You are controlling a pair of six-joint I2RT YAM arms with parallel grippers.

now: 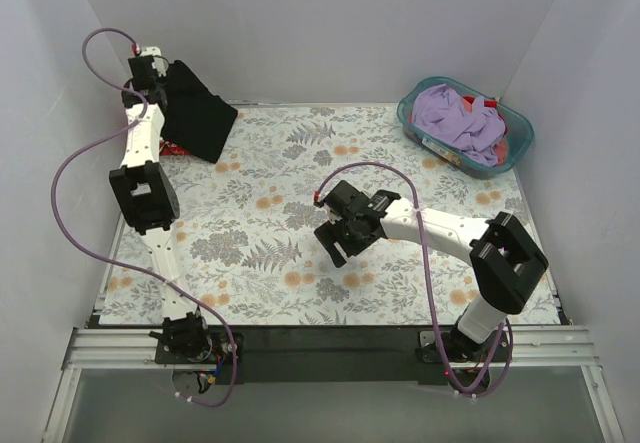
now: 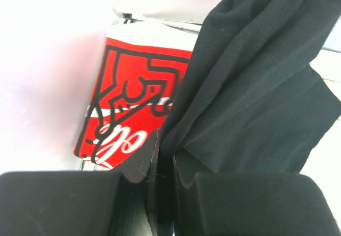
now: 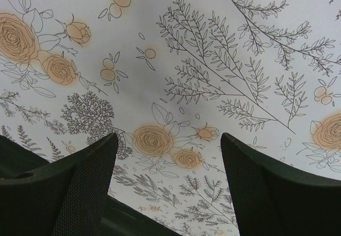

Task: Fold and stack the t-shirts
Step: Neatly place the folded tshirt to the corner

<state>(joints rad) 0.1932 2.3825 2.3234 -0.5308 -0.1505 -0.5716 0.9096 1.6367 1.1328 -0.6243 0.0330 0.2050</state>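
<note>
The plain black cloth t-shirt hangs at ten o'clock over my floral-covered bench, pinched in the left tool. The red t-shirt with white lettering lies beneath it. My right tool gapes wide near centre, holding nothing.

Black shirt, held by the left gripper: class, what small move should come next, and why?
Probably lower the black shirt onto the red shirt and release. The left gripper is shut on its edge, so it hangs above the red shirt, which lies at the far-left corner of the table. The right gripper is open and empty, away at mid-table.
</note>
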